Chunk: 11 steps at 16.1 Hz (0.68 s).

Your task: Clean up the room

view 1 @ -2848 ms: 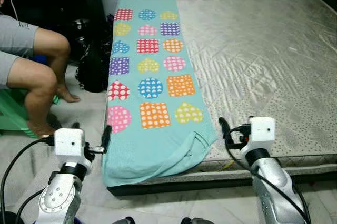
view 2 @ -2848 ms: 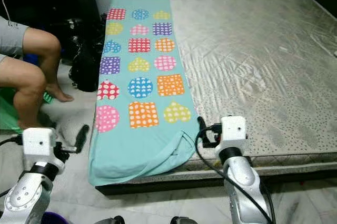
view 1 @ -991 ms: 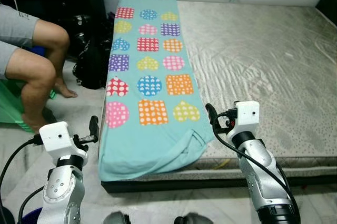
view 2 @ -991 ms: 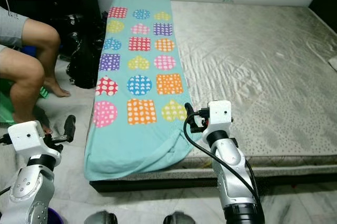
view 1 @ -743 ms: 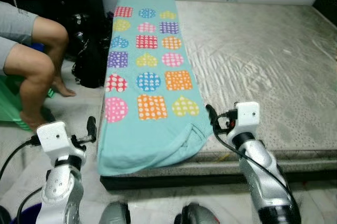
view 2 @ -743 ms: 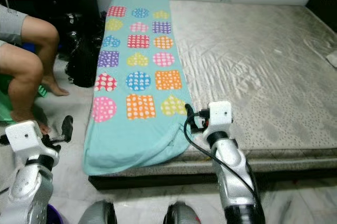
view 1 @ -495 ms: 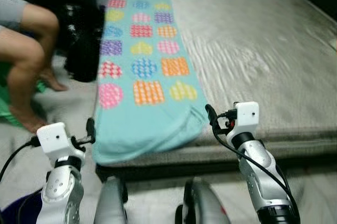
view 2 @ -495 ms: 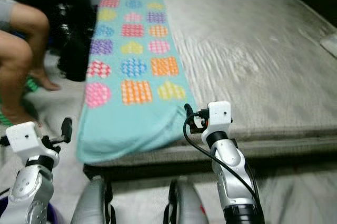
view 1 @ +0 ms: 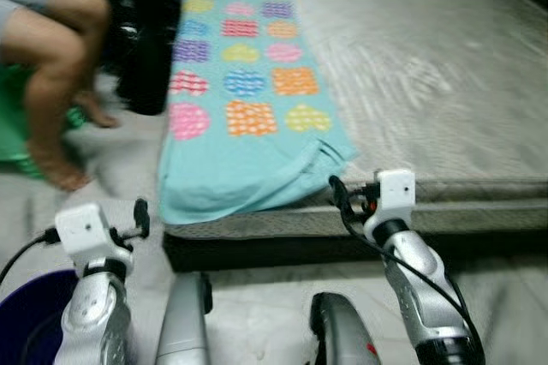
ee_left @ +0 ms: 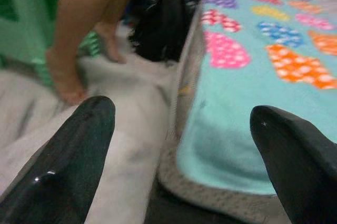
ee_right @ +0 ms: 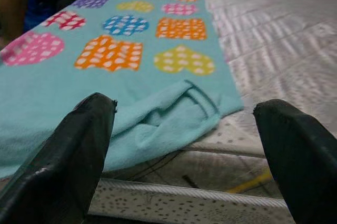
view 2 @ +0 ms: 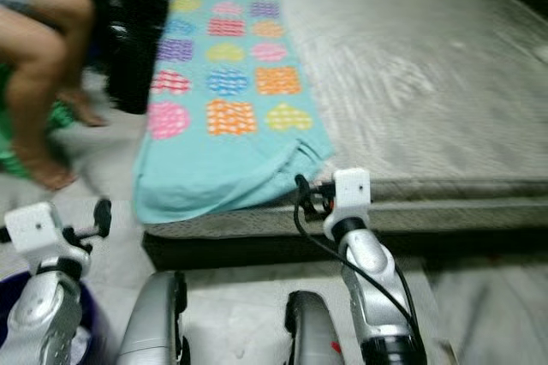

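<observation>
Standing at the foot of the grey quilted mattress [view 1: 445,82], the robot faces a long turquoise blanket printed with dotted hearts, circles and squares [view 1: 244,91], laid along the mattress's left edge with its near end rumpled and drooping over the corner. Both the left gripper [ee_left: 181,129] and right gripper [ee_right: 184,129] are spread wide and hold nothing, poised near that end. A person's bare legs [view 1: 56,65] sit just left, beside a black bag [view 1: 141,56]. Judging from this, a good grasp means taking the two near corners, well apart, keeping clear of the legs.
</observation>
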{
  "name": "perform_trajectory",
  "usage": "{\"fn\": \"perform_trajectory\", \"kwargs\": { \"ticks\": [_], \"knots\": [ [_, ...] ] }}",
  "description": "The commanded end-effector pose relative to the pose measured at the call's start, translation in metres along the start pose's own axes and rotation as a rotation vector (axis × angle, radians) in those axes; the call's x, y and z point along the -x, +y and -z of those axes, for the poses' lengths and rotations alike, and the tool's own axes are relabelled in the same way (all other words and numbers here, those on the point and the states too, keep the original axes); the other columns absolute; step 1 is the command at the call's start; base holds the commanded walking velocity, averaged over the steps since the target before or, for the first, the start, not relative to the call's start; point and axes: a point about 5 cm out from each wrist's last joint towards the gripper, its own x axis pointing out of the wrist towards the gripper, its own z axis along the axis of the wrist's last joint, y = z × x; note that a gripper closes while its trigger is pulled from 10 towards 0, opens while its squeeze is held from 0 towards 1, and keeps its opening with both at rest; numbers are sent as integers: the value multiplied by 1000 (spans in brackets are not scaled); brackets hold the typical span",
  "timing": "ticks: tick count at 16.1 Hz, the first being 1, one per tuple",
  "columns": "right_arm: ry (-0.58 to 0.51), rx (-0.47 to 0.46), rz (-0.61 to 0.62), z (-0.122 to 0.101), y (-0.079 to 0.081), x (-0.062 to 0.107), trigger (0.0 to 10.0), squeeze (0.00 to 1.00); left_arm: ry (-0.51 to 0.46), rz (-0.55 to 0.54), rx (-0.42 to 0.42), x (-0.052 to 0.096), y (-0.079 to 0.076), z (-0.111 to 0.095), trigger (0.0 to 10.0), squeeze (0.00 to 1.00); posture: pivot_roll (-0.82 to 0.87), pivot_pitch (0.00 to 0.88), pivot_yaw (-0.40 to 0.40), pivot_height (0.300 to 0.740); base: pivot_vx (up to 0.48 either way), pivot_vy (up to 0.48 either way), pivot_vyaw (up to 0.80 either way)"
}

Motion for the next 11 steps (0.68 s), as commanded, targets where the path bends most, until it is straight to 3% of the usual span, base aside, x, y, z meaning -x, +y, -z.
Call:
{"fn": "perform_trajectory", "kwargs": {
  "ticks": [1,6,11],
  "knots": [
    [-1,4,22,-1,-6,1,10000,0,-11,5,3,0,-2,-2,10000,0,-66,140,-56,556,0,0,0],
    [0,6,23,-1,-6,1,10000,0,-33,39,16,1,-6,-5,10000,0,-69,143,-55,556,0,0,0],
    [-1,6,21,-2,-6,0,10000,0,-40,50,22,-1,-7,-7,10000,0,-68,151,-57,556,295,0,0]
  ]
}}
